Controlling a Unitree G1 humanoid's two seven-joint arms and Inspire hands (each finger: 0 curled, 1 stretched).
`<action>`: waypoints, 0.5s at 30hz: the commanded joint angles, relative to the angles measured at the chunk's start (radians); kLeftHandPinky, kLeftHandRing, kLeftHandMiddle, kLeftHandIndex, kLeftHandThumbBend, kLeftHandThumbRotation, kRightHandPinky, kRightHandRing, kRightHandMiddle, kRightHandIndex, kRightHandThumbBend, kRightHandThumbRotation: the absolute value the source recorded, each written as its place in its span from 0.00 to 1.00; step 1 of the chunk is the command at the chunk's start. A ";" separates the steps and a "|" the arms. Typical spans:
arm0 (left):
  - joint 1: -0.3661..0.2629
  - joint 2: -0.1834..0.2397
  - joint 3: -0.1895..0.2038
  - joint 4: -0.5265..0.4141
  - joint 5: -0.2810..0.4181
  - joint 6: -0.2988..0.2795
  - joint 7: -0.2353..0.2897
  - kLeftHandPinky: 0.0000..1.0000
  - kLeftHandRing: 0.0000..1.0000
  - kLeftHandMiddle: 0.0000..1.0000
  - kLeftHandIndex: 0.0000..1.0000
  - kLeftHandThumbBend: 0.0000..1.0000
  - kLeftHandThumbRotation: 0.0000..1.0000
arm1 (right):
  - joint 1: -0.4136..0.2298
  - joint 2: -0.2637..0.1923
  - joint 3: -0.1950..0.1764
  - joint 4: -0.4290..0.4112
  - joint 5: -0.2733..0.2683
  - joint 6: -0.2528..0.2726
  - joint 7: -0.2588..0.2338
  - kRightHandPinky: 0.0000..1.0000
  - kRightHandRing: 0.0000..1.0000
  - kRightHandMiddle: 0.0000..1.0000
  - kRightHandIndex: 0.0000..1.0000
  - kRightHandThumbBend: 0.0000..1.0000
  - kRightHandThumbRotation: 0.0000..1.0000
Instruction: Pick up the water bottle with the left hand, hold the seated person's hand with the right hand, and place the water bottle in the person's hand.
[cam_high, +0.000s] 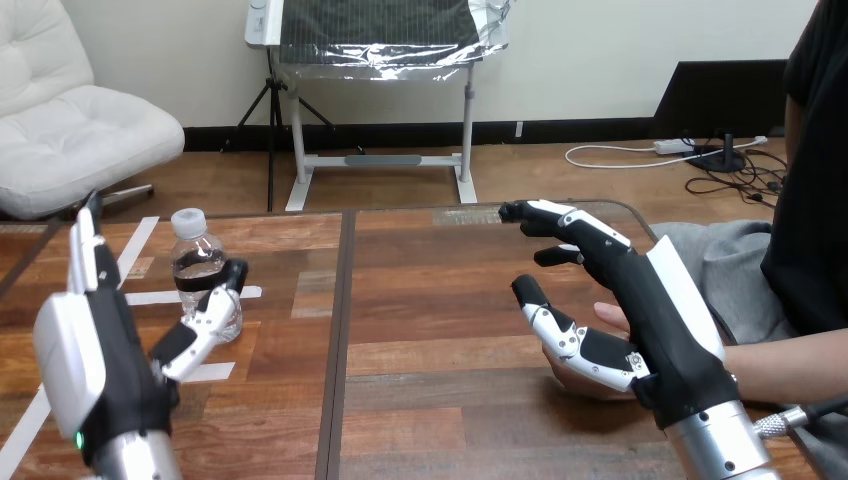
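Note:
A clear water bottle (199, 268) with a white cap stands upright on the left part of the wooden table (440, 300). My left hand (110, 350) is just left of it and nearer to me. Its fingers are straight and point up, and its thumb reaches across the bottle's lower front. My right hand (650, 300) hangs at the table's right edge with its fingers stretched forward and its thumb spread. The person's hand (608, 316) lies beneath and beside its palm. Only parts of that hand show, and I cannot tell whether the two touch.
White tape strips (140, 297) lie on the table around the bottle. A dark seam (340, 330) runs down the table between the two halves. The person's forearm (790, 362) comes in from the right edge.

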 joint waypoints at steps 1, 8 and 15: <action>-0.126 0.059 0.015 0.038 0.025 0.023 -0.029 0.84 0.92 0.95 0.95 0.81 0.50 | -0.076 0.002 -0.017 -0.002 0.005 -0.011 -0.012 0.71 0.81 0.85 0.77 0.29 0.00; -0.192 0.090 0.019 0.095 0.026 0.047 -0.051 0.82 0.91 0.95 0.94 0.85 0.53 | -0.080 0.002 -0.016 0.001 0.006 -0.007 -0.011 0.71 0.81 0.84 0.77 0.29 0.00; -0.255 0.118 0.021 0.166 0.016 0.051 -0.066 0.81 0.90 0.94 0.94 0.87 0.53 | -0.082 0.001 -0.016 0.001 0.000 -0.003 -0.012 0.71 0.81 0.85 0.77 0.29 0.00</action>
